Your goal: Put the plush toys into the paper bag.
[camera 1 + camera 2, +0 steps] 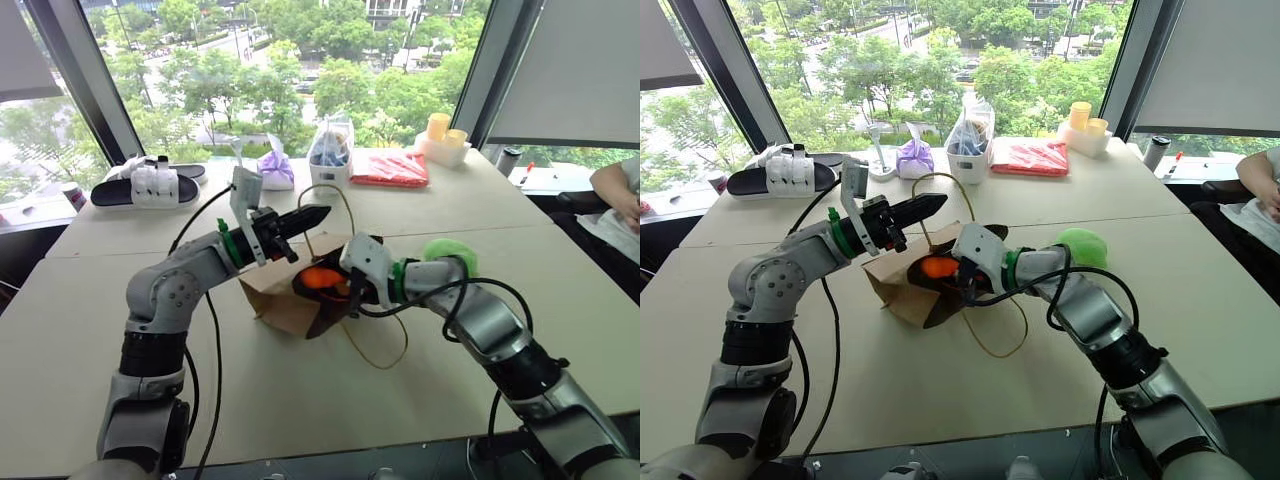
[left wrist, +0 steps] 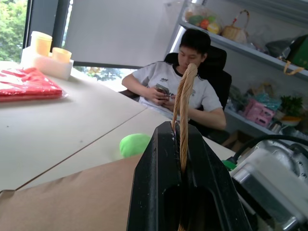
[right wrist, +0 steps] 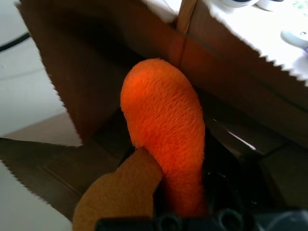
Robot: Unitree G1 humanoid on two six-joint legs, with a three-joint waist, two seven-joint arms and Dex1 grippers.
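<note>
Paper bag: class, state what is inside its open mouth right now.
The orange-red plush toy, held by the right end effector, sits in the paper bag's mouth. The bag's deeper interior is hidden.

I count two plush toys, orange (image 1: pixel 322 277) and green (image 1: pixel 449 250), one paper bag (image 1: pixel 283 296), two slippers (image 1: pixel 150 186), two yellow cups (image 1: pixel 446 132).
</note>
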